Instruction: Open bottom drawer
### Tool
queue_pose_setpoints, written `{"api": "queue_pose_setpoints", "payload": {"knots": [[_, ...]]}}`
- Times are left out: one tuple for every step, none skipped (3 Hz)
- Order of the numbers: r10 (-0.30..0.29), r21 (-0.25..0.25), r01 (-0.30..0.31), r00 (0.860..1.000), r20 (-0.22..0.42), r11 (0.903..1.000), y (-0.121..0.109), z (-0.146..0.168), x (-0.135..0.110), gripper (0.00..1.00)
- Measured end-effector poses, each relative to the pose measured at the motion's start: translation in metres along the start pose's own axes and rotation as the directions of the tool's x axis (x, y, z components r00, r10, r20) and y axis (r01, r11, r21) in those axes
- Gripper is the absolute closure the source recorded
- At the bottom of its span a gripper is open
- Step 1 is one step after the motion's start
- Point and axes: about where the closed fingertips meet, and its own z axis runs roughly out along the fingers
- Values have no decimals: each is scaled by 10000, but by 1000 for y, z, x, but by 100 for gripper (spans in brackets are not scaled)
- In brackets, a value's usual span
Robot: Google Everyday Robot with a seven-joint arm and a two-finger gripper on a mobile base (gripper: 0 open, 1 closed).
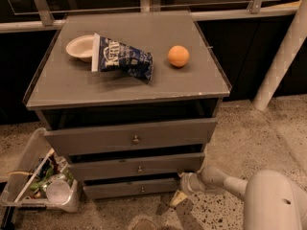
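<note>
The fingers [176,199] show mainly as one pale wedge slanting down and to the left toward the floor [240,143]. Its partner barely shows, but they are fully open and hold nothing. The gripper [181,188] sits low, just beside the right end of the bottom drawer [120,189], about level with its front. Whether it touches the wood cannot be told.

The arm [223,180] runs nearly level, close above the floor, from the rounded white robot body [273,202] at the lower right. It reaches leftward and ends in a thick wrist joint just behind the gripper.

The bottom drawer is the lowest and narrowest of three grey fronts in the chest [53,92]. It has a tiny knob [142,189] at its centre and a dark slot above its top edge. The middle drawer [105,167] and the top drawer [96,139] stand above it, each wider than the one below.

On the chest's top lie a white bowl [76,47], a crumpled blue snack bag [123,59] touching the bowl, and an orange [178,56] apart to the right. A clear bin [24,169] of rubbish stands on the floor at the chest's lower left. A white post [284,56] leans at the far right.
</note>
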Motion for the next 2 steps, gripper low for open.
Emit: {"api": "queue_pose_setpoints", "payload": {"knots": [[-202, 421, 206, 9997, -106, 9989, -13, 9, 7, 0], [-326, 794, 342, 9992, -210, 9963, -14, 15, 16, 0]]}}
